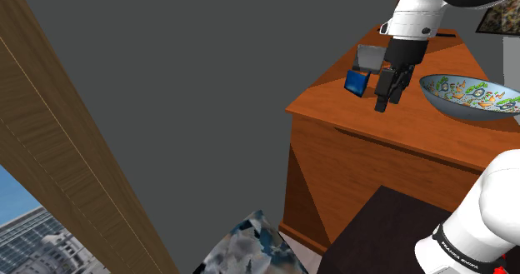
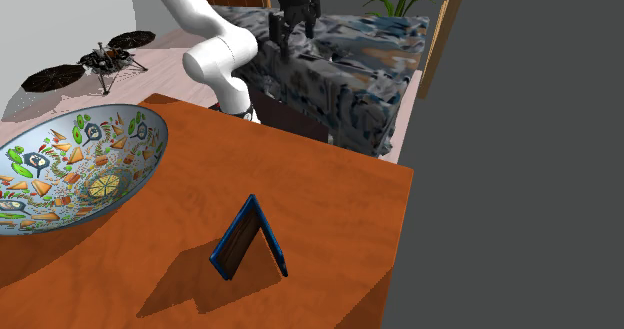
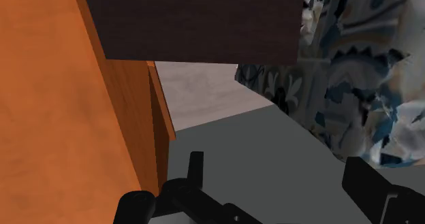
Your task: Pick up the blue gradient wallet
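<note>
Shows wallet point(image 2: 248, 239) standing on edge on desk point(image 2: 330, 197), opened like a book, fold upright, apart from bowl point(image 2: 80, 162). Presents a blue outer face in the shoulder view, with a grey leaf behind it. Places hand point(image 2: 298, 37) well apart from wallet, beyond the desk's far side in the second exterior view, in front of a blue-grey patterned block point(image 2: 340, 67). Agrees with the wrist view: desk's orange side wall close alongside, fingers point(image 3: 371, 185) standing wide apart, nothing between them.

Probably handles as light and thin, with leaves stiff enough to stand yet free to hinge at the fold. Likely slides on the smooth top under any sideways push.

Suggests a grip from above across the fold, one finger outside each leaf, pressing the leaves together on closing. Risks tipping or skating away with contact on one leaf only.
</note>
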Robot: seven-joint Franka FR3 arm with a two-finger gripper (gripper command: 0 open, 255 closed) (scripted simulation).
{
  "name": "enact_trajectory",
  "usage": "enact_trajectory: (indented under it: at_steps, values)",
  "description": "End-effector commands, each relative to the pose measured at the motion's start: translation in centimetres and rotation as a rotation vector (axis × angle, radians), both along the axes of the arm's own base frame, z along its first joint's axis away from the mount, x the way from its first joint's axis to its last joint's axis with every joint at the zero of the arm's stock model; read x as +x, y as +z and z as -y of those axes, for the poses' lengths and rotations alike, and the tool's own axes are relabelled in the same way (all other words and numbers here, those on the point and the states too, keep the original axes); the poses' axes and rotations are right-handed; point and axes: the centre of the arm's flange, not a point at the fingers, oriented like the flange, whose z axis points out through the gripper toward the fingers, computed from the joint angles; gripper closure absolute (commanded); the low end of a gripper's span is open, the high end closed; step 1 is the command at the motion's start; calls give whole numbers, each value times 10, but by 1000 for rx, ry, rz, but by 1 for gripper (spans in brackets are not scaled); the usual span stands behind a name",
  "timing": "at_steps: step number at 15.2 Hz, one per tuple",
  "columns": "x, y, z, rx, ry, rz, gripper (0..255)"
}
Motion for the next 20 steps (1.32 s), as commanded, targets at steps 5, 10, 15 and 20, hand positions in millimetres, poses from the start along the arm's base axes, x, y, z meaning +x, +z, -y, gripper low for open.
enact_trajectory:
  at_steps: [5, 10, 15, 20]
  values:
    - [35, -11, 34, -16, -41, 12, 0]
    - [76, -23, 78, -36, -92, 28, 0]
    - [116, -33, 124, -56, -143, 43, 0]
    - [153, -42, 173, -75, -194, 59, 0]
